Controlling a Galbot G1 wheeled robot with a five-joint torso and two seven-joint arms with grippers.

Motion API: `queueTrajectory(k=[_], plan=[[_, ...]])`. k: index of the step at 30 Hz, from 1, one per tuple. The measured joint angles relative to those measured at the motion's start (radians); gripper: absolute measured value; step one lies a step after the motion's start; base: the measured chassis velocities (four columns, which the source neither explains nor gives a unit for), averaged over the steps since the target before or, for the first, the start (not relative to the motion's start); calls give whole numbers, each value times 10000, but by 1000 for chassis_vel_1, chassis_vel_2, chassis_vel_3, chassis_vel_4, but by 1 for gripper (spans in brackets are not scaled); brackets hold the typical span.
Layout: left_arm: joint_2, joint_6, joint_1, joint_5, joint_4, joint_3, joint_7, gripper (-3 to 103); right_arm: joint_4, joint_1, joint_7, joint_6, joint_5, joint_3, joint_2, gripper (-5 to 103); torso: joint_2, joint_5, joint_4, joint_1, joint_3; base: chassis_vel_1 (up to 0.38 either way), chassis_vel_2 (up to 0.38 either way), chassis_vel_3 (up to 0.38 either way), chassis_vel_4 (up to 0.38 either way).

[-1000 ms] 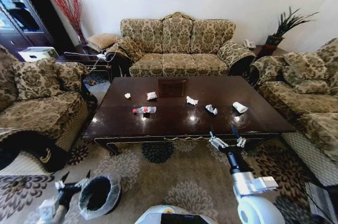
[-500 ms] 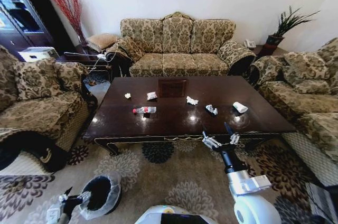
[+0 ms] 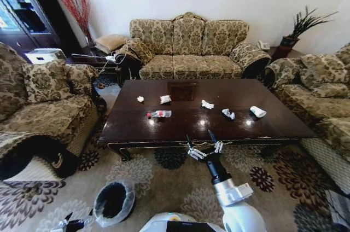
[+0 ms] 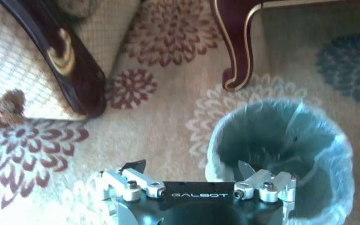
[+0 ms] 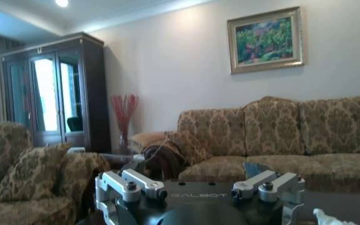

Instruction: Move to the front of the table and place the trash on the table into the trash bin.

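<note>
The right gripper (image 3: 203, 148) hangs with its fingers spread wide and nothing between them, just at the near edge of the table (image 3: 131, 128), about 6 o'clock from the table's middle. The left gripper (image 3: 71, 223) sits low over the carpet, at 9 o'clock from the bin (image 3: 114, 203) and close beside it; seen from its wrist, its fingers are parted too and hold nothing, the bin's bagged rim (image 4: 339, 154) right by one fingertip. The trash lies in a loose row across the table: a small paper wad (image 3: 140, 99), a packet (image 3: 165, 99), a bottle (image 3: 159, 114) with a red cap, another wad (image 3: 207, 104), a wrapper (image 3: 228, 114), and a white roll (image 3: 257, 111) toward 3 o'clock.
</note>
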Motion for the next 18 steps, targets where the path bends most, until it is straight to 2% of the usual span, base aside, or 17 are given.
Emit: queueTrajectory(k=[3,7,10,15,18], plan=[[135,9,-297,59,455,208,228,98,-229,-96,-32,1,82,243,-44,100,0,0,0,0,0,65,16,-36,-36],[298,4,-686,48,1051,545,403,98,-817,-68,-40,107,100,458,-60,100,-1,19,0,0,2,-17,-12,5,8],[413,-33,-934,39,1466,746,444,98,-1076,-19,-48,133,147,526,-54,100,-1,9,-3,1,2,-69,-69,21,23],[774,-632,-1602,192,2705,1250,457,98,-1606,129,-43,258,269,827,177,100,-1,-1,0,1,2,-11,-6,4,-3],[890,-786,-1844,270,3114,1356,459,98,-1648,51,-41,263,339,900,243,100,-1,3,-1,0,2,0,0,0,0]])
